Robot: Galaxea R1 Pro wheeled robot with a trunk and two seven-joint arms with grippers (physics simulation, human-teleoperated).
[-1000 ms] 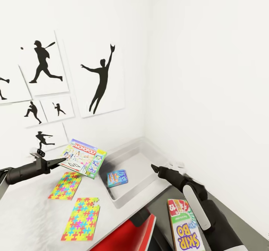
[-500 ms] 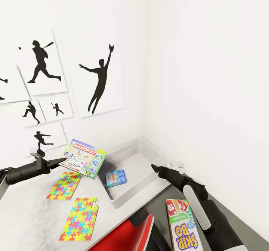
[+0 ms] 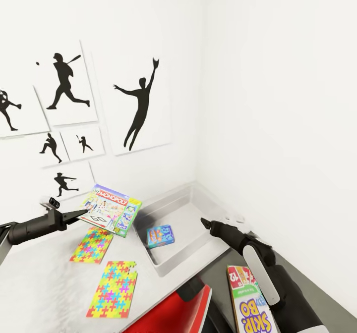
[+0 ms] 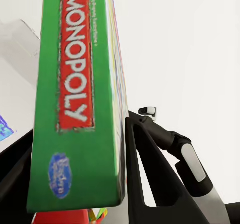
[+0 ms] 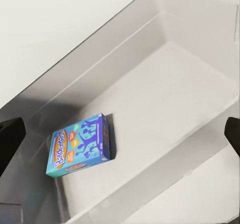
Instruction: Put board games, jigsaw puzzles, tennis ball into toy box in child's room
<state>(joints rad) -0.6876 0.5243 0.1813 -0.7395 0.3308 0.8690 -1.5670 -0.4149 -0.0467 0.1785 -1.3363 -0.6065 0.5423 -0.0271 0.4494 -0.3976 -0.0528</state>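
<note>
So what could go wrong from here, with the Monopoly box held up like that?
1. The left gripper pinches the Monopoly box only at one edge, held out above the table; it could pivot or slip and land on the jigsaw puzzle rather than in the toy box.
2. The small blue game lies near the toy box's near corner, so the larger box may come to rest tilted on it.

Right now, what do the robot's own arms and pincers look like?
Both arms are matte black. The left pincer has slim black fingers, with a small white block on the wrist behind it. The right pincer tapers to a dark point, and its forearm carries a long rounded white panel, also seen in the left wrist view.
</note>
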